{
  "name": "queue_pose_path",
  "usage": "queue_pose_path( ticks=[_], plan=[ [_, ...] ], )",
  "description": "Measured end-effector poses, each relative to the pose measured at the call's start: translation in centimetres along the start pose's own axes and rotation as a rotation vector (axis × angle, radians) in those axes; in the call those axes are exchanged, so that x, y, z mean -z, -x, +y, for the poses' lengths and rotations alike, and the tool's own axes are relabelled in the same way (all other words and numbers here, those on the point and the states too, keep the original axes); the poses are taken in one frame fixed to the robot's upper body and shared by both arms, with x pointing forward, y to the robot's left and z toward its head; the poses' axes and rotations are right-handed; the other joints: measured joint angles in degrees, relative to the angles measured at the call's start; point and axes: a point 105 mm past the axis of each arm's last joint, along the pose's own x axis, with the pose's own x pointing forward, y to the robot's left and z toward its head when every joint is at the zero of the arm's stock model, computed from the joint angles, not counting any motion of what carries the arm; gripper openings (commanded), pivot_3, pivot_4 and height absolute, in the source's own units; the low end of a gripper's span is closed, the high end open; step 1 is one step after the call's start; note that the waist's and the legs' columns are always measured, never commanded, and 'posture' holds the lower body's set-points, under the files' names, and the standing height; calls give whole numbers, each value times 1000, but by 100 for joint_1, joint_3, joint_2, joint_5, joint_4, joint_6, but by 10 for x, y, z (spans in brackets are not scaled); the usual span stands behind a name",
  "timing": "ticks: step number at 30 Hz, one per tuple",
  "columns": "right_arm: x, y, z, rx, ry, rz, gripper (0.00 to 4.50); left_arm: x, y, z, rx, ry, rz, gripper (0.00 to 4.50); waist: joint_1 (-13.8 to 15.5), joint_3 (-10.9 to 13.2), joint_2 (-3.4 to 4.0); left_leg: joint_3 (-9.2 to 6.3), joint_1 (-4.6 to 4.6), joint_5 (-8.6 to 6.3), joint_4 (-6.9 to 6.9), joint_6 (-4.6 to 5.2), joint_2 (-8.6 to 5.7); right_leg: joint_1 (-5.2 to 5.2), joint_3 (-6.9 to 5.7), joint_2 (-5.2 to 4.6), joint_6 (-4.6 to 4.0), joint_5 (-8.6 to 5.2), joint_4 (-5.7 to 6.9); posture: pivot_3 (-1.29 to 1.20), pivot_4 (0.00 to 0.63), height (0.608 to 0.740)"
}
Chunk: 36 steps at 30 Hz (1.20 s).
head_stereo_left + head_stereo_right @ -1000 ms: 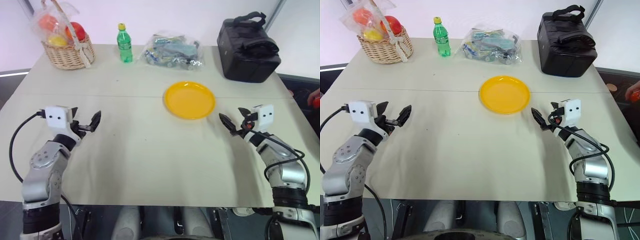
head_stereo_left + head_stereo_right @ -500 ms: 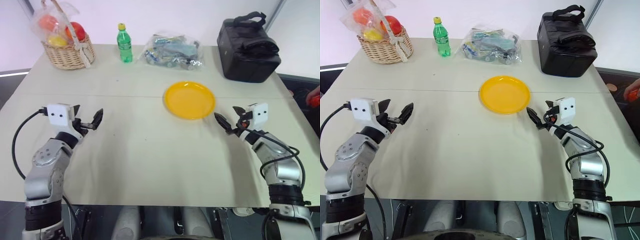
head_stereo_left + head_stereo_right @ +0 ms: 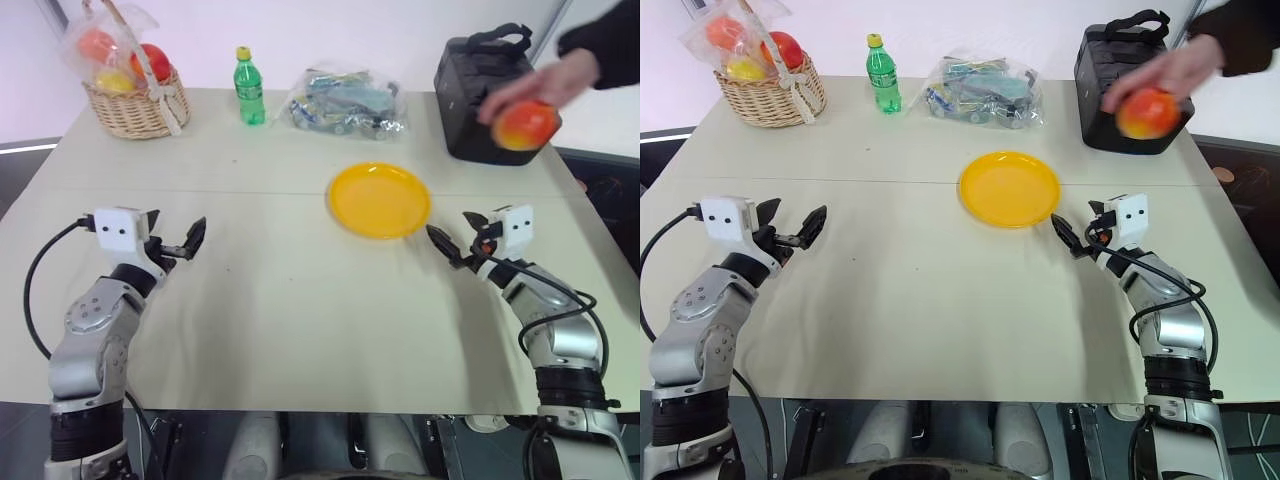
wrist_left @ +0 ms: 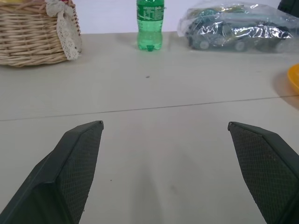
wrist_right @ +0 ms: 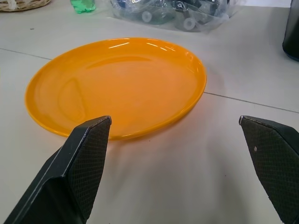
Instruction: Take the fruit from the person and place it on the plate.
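- Since half a second ago, the person's hand point(image 3: 555, 78) has come in from the far right with the fruit point(image 3: 524, 124); before, just a bit of it showed at the right edge. Both arms have kept their places.
- Nearest, the left gripper point(image 3: 178, 240) hovers over the left part of the bench point(image 3: 300, 300), pointing level and forward. Its fingers point(image 4: 79, 158) are spread wide with nothing between them.
- On the right side the right gripper point(image 3: 458, 243) is held likewise over the bench, its fingers point(image 5: 86, 163) wide apart and empty.
- Just ahead of the right gripper lies the plate point(image 3: 380, 199), bright yellow and bare, flat on the bench right of centre. The fingertips are close to its near right rim but apart from it.
- Farther back and to the right, the fruit is up in the air, gripped by the person's hand, which reaches in from the upper right in a black sleeve point(image 3: 600, 40). It shows in front of a black bag point(image 3: 490, 95) that stands at the far right of the bench, well beyond the plate and the right gripper.
- Along the far edge stand a clear bag of small items point(image 3: 345, 100), a green bottle point(image 3: 249, 87), and at the far left a wicker basket point(image 3: 135, 100) with wrapped fruits in it.
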Motion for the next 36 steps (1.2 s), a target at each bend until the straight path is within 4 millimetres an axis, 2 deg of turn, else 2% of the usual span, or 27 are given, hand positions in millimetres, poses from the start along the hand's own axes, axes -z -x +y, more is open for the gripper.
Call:
queue_pose_path(
  ticks=[14,17,20,21,28,30,36],
  plan=[
    [0,0,-1,8,0,0,4500,-3,-2,-4,44,-3,-2,4473,4,0,-1,-1,-1,0,0,0,0,0,-1,1,0,0,0,0,150,740],
    [0,0,-1,9,1,1,4500,-29,-7,-12,191,-29,-14,4473,5,1,-1,-2,-3,0,1,0,0,-1,-3,2,0,0,1,0,150,740],
    [0,0,-1,9,4,3,4500,-76,-6,-28,390,-95,-65,4473,-6,1,0,0,-2,0,0,0,0,-2,0,1,0,0,-3,0,150,740],
    [0,0,-1,10,4,4,4500,-86,-3,-33,454,-118,-65,4473,-8,0,2,1,0,0,-5,0,0,-1,2,1,0,-1,-5,0,150,740],
    [-2,3,-2,20,16,2,4500,-95,15,-63,794,-89,60,4473,-16,3,7,3,2,0,-11,0,0,-4,3,4,0,-1,-4,0,150,740],
    [-13,8,-2,10,26,-8,4500,-93,16,-66,831,-84,86,4473,-1,8,15,3,1,0,-10,0,-1,-4,4,2,0,-2,-4,0,150,740],
    [-72,16,-10,33,67,-92,4500,-85,10,-72,854,-43,97,4473,-14,9,16,1,1,0,-10,0,1,-4,3,6,0,-2,-4,0,150,740]
  ],
)
